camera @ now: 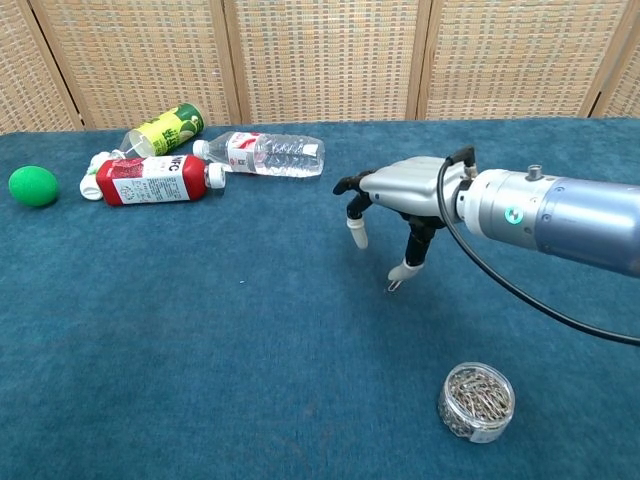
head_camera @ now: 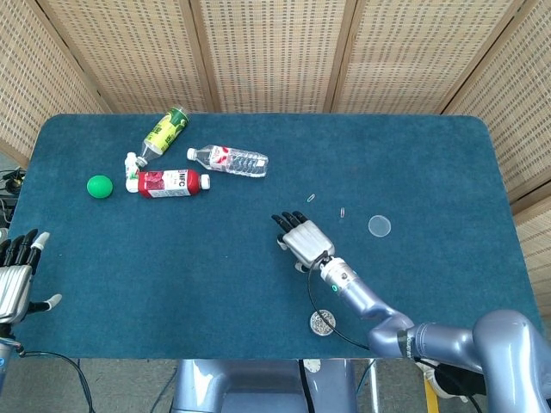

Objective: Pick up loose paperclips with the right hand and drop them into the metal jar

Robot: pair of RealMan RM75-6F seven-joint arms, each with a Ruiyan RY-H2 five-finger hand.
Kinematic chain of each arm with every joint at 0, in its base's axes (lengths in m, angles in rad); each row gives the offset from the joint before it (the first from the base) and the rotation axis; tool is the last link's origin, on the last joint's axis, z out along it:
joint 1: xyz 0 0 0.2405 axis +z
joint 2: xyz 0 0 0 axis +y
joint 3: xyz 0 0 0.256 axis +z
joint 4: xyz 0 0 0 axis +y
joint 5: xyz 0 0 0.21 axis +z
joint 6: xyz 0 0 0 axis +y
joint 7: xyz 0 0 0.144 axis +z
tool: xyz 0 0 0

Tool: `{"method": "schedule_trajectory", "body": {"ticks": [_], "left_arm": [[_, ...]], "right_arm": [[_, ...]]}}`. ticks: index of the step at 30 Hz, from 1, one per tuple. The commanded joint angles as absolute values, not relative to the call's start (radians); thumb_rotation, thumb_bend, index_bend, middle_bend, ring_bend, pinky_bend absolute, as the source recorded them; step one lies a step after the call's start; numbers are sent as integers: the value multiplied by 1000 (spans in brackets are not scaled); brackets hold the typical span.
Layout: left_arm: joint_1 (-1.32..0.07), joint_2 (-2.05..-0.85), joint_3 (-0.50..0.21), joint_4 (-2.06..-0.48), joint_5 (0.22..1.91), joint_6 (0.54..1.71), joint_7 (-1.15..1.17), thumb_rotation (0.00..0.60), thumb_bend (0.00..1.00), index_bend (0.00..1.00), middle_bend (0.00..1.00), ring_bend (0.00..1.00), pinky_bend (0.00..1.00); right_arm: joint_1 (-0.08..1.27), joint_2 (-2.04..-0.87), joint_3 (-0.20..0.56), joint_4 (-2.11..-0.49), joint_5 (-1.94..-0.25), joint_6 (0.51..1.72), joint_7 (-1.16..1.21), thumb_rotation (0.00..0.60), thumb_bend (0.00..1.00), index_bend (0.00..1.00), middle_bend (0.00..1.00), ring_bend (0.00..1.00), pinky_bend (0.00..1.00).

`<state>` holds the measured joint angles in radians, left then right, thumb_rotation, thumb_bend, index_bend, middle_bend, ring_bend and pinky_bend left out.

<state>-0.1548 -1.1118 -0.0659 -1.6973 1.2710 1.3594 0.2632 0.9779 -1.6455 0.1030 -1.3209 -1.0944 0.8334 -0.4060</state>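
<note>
Right robot hand (camera: 400,205) raised above the blue surface (camera: 200,330), palm down, fingers pointing downward; a small paperclip (camera: 394,285) apparently lying on the surface at the tip of the lowered thumb, so judged not pinched there, though the contact itself too small to confirm. Other fingers spread apart. Metal jar (camera: 476,402) standing upright near the front edge, nearer the robot and a little to the right of the robot hand, well apart from it; already holding a heap of clips, so part of the job judged done. Two more loose paperclips lying on the surface in the head view, one (head_camera: 311,198) just beyond the fingertips, another (head_camera: 343,211) to its right, near a round clear lid (head_camera: 379,225). Remaining, by judgement: pick up the clip by the thumb tip, carry it over the jar mouth, release, then return for the two left. Left robot hand (head_camera: 15,277) at the far left edge, fingers apart, holding nothing. Clutter well away at far left: green ball (camera: 33,186), red-labelled bottle (camera: 150,179), yellow-green bottle (camera: 165,130), clear water bottle (camera: 262,152), all lying down.
</note>
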Motion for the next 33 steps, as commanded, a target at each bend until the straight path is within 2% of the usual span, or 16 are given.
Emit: {"method": "schedule_trajectory", "body": {"ticks": [1, 5, 10, 13, 33], "left_arm": [[-155, -1112, -66, -1697, 1269, 1358, 264, 600, 0, 0, 0, 0, 0], [-157, -1113, -69, -1692, 1260, 1354, 264, 600, 0, 0, 0, 0, 0], [-161, -1116, -71, -1686, 1250, 1344, 266, 600, 0, 0, 0, 0, 0], [-162, -1118, -71, -1685, 1247, 1342, 268, 600, 0, 0, 0, 0, 0], [-162, -1119, -69, -1687, 1251, 1347, 272, 600, 0, 0, 0, 0, 0]], "right_arm": [[983, -1670, 118, -1282, -1094, 816, -391, 600, 90, 435, 30, 0, 104], [989, -1697, 123, -1229, -1086, 785, -386, 600, 101, 440, 31, 0, 104], [986, -1704, 109, -1206, -1103, 764, -384, 600, 143, 495, 29, 0, 104], [982, -1707, 109, -1198, -1111, 759, -376, 600, 189, 497, 28, 0, 104], [971, -1698, 103, -1195, -1092, 731, -431, 600, 276, 497, 28, 0, 105]]}}
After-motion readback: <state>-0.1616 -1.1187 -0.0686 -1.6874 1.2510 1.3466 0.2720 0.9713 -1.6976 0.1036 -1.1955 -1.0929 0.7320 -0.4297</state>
